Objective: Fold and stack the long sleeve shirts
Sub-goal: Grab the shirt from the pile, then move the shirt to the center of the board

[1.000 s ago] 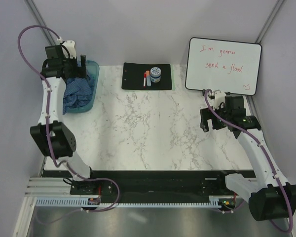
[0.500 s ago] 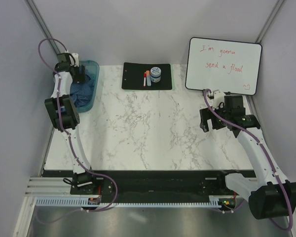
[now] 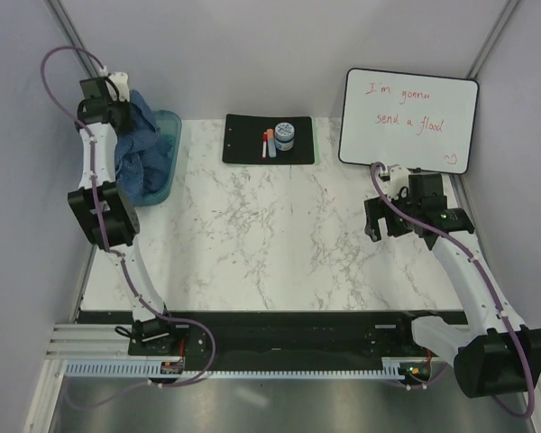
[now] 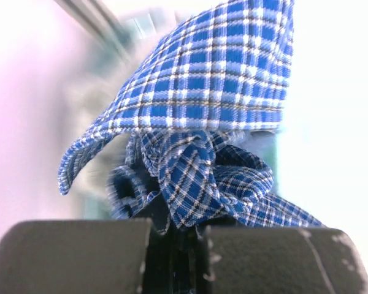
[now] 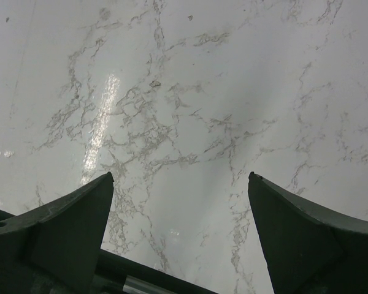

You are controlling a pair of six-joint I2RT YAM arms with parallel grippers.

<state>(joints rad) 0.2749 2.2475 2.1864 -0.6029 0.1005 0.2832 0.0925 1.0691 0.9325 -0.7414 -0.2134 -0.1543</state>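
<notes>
A blue-and-white check shirt (image 3: 141, 144) hangs bunched from my left gripper (image 3: 124, 106) at the far left, and its lower part still lies in the teal tub (image 3: 172, 124). In the left wrist view the check shirt (image 4: 221, 79) fills the middle of the frame, with a twisted fold pinched between the jaws of the left gripper (image 4: 178, 229), which is shut on it. My right gripper (image 3: 371, 222) hovers over the bare marble on the right. The right gripper (image 5: 181, 177) stands open with nothing between its fingers.
A black mat (image 3: 243, 144) with a small jar (image 3: 284, 136) and markers lies at the back centre. A whiteboard (image 3: 408, 120) with red writing leans at the back right. The marble table (image 3: 270, 234) stretches between the arms, with walls close on both sides.
My left gripper has shut on the check shirt inside the tub and risen, pulling the cloth up out of it. The right arm has stayed where it was.
</notes>
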